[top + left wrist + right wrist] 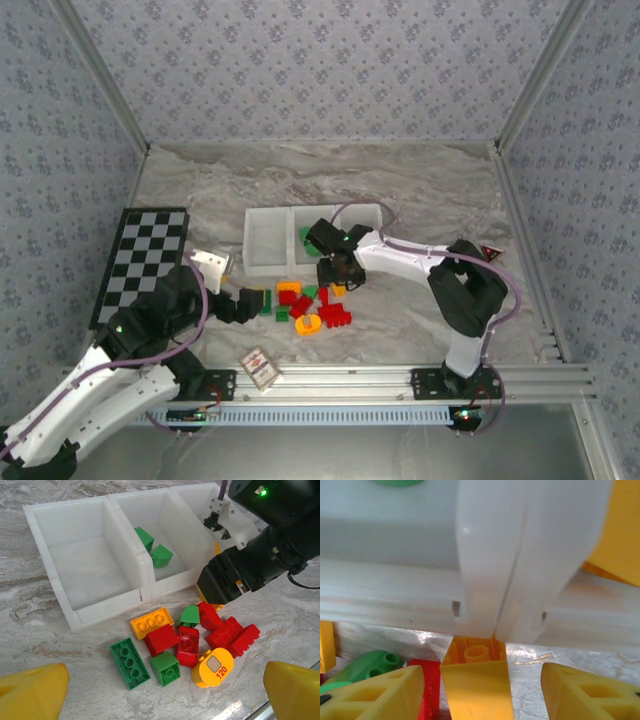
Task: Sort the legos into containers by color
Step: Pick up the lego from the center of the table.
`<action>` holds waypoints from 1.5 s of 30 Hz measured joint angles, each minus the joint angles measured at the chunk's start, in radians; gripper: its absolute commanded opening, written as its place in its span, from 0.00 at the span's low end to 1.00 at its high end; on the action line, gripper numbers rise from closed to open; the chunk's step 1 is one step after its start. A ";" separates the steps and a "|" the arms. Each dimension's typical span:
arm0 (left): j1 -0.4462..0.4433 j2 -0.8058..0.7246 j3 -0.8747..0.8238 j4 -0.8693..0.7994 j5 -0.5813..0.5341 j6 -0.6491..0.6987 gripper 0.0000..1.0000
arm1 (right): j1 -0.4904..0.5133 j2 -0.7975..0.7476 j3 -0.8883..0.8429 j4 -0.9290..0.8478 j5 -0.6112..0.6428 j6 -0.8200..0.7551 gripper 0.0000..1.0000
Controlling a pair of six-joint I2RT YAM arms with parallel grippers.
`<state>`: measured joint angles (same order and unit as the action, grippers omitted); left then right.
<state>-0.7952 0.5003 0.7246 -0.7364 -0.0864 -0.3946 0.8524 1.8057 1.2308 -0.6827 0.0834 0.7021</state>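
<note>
Nearest the arm bases, a small card lies flat on the marble-patterned worktop. Just beyond it the left pincer hovers high at the left edge of the loose legos. Its jaws are spread as wide as they go and hold nothing, and in its wrist view the yellow fingertips frame the heap. The heap holds a long green brick, a square green brick, several red bricks, a long orange-yellow brick and a round orange piece with a label on top. At the heap's far side the right pincer points down. Its jaws stand partly open astride a small orange-yellow brick with a gap on either side, so nothing is gripped. Just behind stand the containers, a white row of three bins. Two green pieces lie in the middle bin, and something orange-yellow shows in the right one. A checkerboard lies well off to the left.
</note>
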 measured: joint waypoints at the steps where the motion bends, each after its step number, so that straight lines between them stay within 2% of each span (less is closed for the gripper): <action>1: 0.000 0.000 0.000 0.000 0.000 0.000 1.00 | 0.000 0.005 0.005 0.000 -0.002 -0.003 0.63; 13: 0.000 0.000 0.000 0.000 0.000 0.000 1.00 | 0.000 0.042 0.018 -0.002 -0.004 -0.023 0.50; 35: 0.000 0.000 0.000 0.000 0.000 0.000 1.00 | -0.002 0.040 0.017 -0.026 0.008 -0.027 0.38; 45: 0.000 0.000 0.000 0.000 0.000 0.000 1.00 | -0.002 -0.077 0.034 -0.116 0.032 -0.042 0.37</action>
<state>-0.7952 0.5003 0.7242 -0.7364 -0.0864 -0.3946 0.8505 1.7283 1.2652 -0.7986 0.1154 0.6601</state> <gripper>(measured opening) 0.997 0.373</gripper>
